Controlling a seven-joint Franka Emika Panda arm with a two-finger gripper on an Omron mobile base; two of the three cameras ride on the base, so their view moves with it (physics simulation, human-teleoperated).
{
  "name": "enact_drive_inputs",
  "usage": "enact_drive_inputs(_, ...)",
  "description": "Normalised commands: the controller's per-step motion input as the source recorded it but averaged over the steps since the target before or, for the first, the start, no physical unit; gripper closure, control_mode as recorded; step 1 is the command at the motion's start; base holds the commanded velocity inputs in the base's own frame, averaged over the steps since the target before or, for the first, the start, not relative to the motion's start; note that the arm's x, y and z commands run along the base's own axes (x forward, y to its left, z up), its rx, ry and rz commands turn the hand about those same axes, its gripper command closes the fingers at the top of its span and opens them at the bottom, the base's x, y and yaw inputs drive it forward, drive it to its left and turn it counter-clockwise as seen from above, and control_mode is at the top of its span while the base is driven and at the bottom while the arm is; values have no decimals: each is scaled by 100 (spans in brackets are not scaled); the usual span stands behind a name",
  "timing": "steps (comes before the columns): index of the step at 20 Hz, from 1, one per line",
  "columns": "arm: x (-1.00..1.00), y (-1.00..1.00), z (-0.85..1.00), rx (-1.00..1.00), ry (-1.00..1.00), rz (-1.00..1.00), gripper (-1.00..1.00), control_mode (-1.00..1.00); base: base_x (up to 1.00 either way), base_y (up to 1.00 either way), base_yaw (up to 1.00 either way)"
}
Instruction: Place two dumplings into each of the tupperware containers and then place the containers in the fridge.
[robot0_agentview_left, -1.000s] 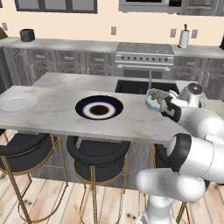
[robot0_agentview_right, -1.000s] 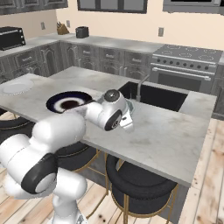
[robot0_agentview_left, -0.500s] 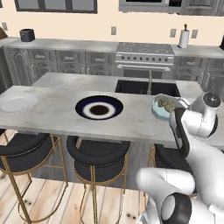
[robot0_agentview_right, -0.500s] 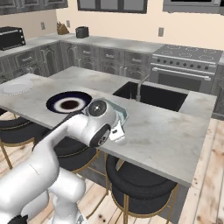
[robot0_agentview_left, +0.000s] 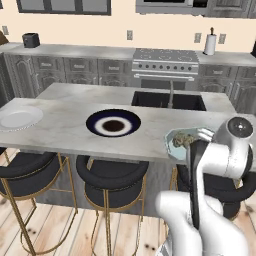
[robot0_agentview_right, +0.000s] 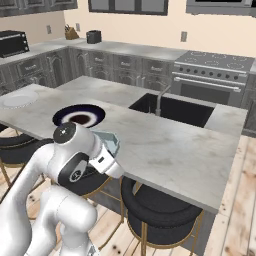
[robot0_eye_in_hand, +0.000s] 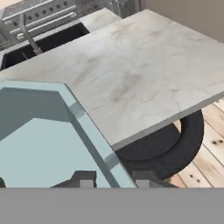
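A pale teal tupperware container (robot0_eye_in_hand: 43, 135), dumplings (robot0_agentview_left: 183, 140) inside, is seen held at the near edge of the kitchen island (robot0_eye_in_hand: 144, 70), its thin, stiff, likely light and slippery rim pinched between the nearly closed claw (robot0_eye_in_hand: 113, 178).

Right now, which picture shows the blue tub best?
The hand view: the blue tub is big, its rim between the pincer tips. The left base view shows dumplings in it; the right base view shows one corner.

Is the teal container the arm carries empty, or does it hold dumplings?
Not empty: the teal container, gripped at its rim by the pincer, shows tan-olive dumplings inside. How many, cannot tell.
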Motion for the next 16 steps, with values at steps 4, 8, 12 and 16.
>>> enact_drive_inputs(4, -99, 49, 1, -11, 6, 15, 100, -100, 0, 0, 0)
enact_drive_inputs(8, -99, 3, 0, 6, 0, 14, 100, -100, 0, 0, 0)
enact_drive_inputs(12, -55, 10, -3, 10, -1, 7, 100, -100, 0, 0, 0)
enact_drive_inputs(16, -3, 47, -32, 12, -15, -7, 100, -100, 0, 0, 0)
